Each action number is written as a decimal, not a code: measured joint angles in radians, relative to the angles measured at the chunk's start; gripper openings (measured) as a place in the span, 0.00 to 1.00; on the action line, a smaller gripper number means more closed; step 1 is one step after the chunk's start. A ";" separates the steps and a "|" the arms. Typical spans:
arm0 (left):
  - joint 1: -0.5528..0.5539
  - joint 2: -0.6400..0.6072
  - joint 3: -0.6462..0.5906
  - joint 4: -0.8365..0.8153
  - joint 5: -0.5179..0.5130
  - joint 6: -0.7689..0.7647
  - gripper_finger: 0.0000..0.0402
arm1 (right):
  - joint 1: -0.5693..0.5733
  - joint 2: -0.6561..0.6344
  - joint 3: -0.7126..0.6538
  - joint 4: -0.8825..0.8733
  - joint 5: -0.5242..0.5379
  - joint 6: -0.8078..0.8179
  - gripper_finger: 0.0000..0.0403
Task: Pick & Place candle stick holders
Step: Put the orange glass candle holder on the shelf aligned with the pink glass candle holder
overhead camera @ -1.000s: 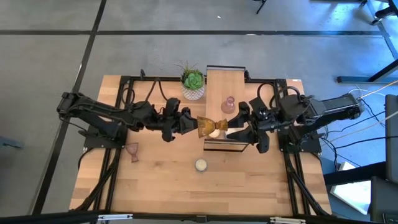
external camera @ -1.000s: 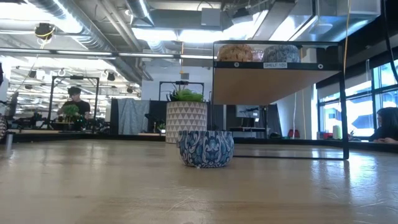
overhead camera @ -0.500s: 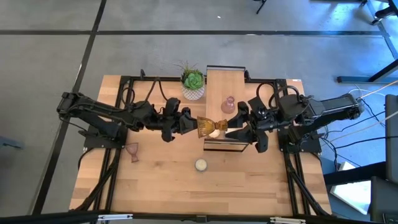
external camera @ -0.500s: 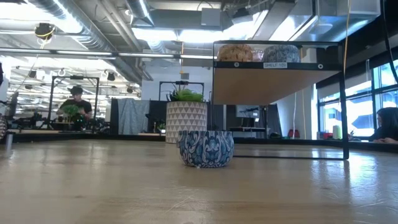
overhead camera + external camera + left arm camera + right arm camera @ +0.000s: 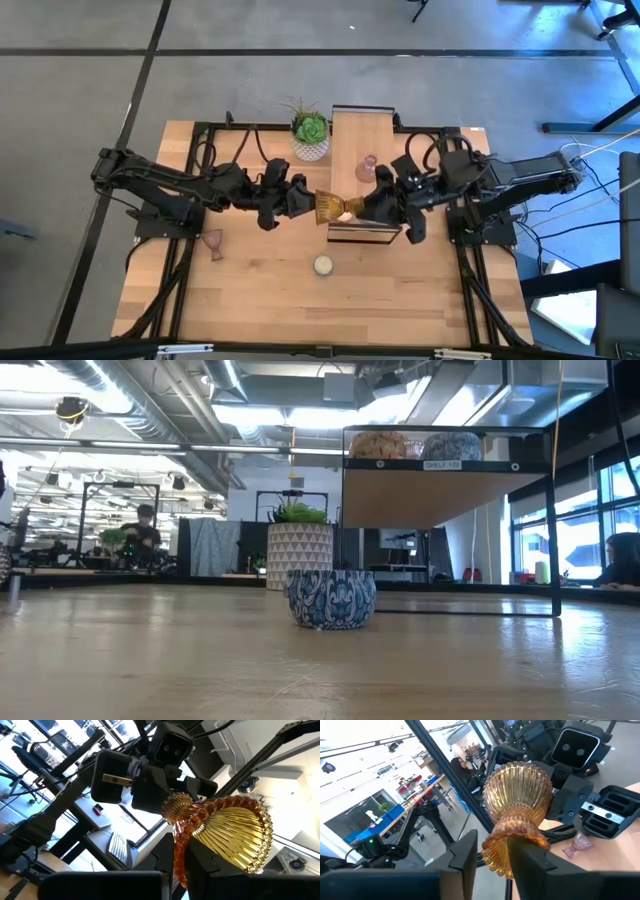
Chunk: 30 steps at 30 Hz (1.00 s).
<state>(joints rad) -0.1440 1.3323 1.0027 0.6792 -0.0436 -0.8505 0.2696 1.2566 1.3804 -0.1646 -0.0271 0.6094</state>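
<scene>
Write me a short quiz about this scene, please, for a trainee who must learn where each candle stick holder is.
1. Which holder does the left gripper hold in the air? A) amber B) pale pink C) none
2. True or false: one pale pink holder is on the table, on the left arm's side.
3. Fill in: the other pale pink holder is on top of the wooden ____.
Key: 1 A, the amber holder, with the right gripper at its other end; 2 true; 3 shelf.
</scene>
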 joint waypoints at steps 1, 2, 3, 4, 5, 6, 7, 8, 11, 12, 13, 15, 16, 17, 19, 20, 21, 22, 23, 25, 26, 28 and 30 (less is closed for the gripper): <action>0.000 0.000 0.000 0.001 -0.002 0.000 0.04 | -0.002 0.000 0.000 0.000 0.000 0.000 0.25; 0.000 0.000 0.000 0.001 -0.002 0.000 0.04 | -0.005 0.000 0.000 0.000 0.000 0.000 0.23; 0.000 0.000 0.000 0.001 -0.003 0.000 0.04 | -0.007 0.000 0.000 0.000 0.000 0.000 0.21; 0.000 0.000 0.000 0.001 -0.003 0.000 0.04 | -0.009 0.000 0.000 0.000 0.001 0.000 0.19; 0.000 0.000 0.000 0.000 -0.004 -0.001 0.04 | -0.011 -0.001 0.000 -0.003 0.000 0.000 0.17; 0.000 0.000 0.000 0.000 -0.005 -0.001 0.04 | -0.012 -0.001 0.000 -0.006 0.001 0.000 0.15; 0.000 0.000 0.000 -0.001 -0.006 -0.001 0.04 | -0.013 -0.001 0.000 -0.008 0.001 0.000 0.14; 0.000 0.000 0.000 -0.002 -0.006 -0.001 0.04 | -0.013 -0.001 0.000 -0.009 0.002 0.000 0.13; 0.000 -0.001 0.000 -0.002 -0.005 -0.001 0.04 | -0.013 -0.001 0.000 -0.010 0.006 0.001 0.12; 0.001 -0.001 0.000 -0.002 -0.004 -0.001 0.05 | -0.013 -0.002 0.000 -0.011 0.008 0.001 0.12; 0.001 -0.001 0.000 -0.002 -0.004 -0.003 0.05 | -0.013 -0.002 0.000 -0.011 0.008 0.002 0.12; 0.001 -0.001 0.000 -0.002 -0.004 -0.002 0.07 | -0.013 -0.002 0.000 -0.012 0.008 0.003 0.12; 0.001 -0.001 0.000 -0.002 -0.004 -0.003 0.07 | -0.013 -0.002 0.000 -0.015 0.008 0.004 0.12; 0.001 0.000 0.000 -0.002 -0.005 -0.003 0.08 | -0.013 -0.003 0.000 -0.018 0.008 0.003 0.12; 0.001 0.001 0.000 -0.002 -0.007 -0.008 0.09 | -0.015 -0.001 -0.001 -0.023 0.013 0.004 0.11; 0.002 0.002 0.000 -0.003 -0.007 -0.014 0.10 | -0.015 0.000 -0.002 -0.026 0.016 0.004 0.11; 0.003 0.002 0.000 -0.006 -0.006 -0.019 0.11 | -0.015 0.001 -0.002 -0.029 0.019 0.004 0.11; 0.004 0.002 0.000 -0.009 -0.006 -0.022 0.12 | -0.015 0.002 -0.003 -0.033 0.020 0.007 0.11; 0.004 0.002 0.000 -0.010 -0.007 -0.023 0.12 | -0.015 0.002 -0.003 -0.039 0.020 0.011 0.11; 0.003 -0.005 0.000 -0.026 -0.019 -0.025 0.14 | -0.016 0.001 -0.003 -0.051 0.023 0.011 0.11; 0.003 -0.008 0.000 -0.033 -0.031 -0.025 0.15 | -0.016 0.002 -0.003 -0.057 0.025 0.011 0.11; 0.003 -0.010 0.001 -0.048 -0.053 -0.026 0.17 | -0.016 0.002 -0.003 -0.077 0.040 0.014 0.11; 0.003 -0.013 0.001 -0.063 -0.062 -0.026 0.20 | -0.016 0.002 0.005 -0.108 0.047 0.019 0.10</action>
<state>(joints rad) -0.1413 1.3188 1.0039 0.6167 -0.1058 -0.8768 0.2536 1.2587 1.3858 -0.2729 0.0201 0.6282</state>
